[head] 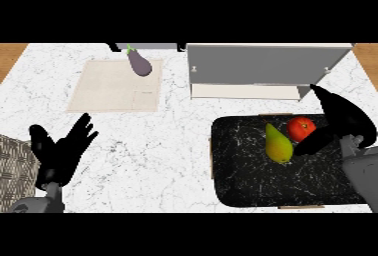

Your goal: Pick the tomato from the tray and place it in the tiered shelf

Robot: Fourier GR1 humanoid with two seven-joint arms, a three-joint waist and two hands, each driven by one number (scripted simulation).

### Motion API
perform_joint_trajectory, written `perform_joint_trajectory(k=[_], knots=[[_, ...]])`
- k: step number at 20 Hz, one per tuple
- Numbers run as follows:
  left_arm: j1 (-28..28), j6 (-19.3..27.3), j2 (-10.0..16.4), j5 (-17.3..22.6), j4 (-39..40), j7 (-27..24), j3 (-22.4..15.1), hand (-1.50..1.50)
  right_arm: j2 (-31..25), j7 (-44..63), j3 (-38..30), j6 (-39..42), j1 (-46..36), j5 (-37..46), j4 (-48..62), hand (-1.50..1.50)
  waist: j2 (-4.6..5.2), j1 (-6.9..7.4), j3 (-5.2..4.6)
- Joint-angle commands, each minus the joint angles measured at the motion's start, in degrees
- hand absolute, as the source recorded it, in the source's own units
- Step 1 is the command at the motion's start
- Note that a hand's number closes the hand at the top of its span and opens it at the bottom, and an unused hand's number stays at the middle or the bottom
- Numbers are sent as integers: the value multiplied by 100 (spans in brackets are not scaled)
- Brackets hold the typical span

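A red tomato [300,127] lies on the black marbled tray [244,185] at its far right, beside a yellow-green pear [277,145]. My right hand [341,119] hovers just right of the tomato, open, with the fingers stretched up toward the shelf and the thumb reaching down-left beneath the tomato, near the pear. The grey tiered shelf [258,62] stands behind the tray at the counter's back. My left hand [60,150] rests open at the lower left, fingers up.
A purple eggplant [139,64] lies at the far corner of a beige mat [111,87]. A woven basket [15,170] sits at the left edge. Wood shows beyond the counter's far corners.
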Motion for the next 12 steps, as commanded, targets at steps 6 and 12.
perform_joint_trajectory(k=[6,12], knots=[[-197,-152,-213,-140,892,-202,132,0,541,-793,-144,-405,-238,579,885,-150,55,-11,-48],[-61,-116,-240,-185,572,-49,217,0,694,-1375,-151,-744,256,953,976,-150,44,-30,-47]])
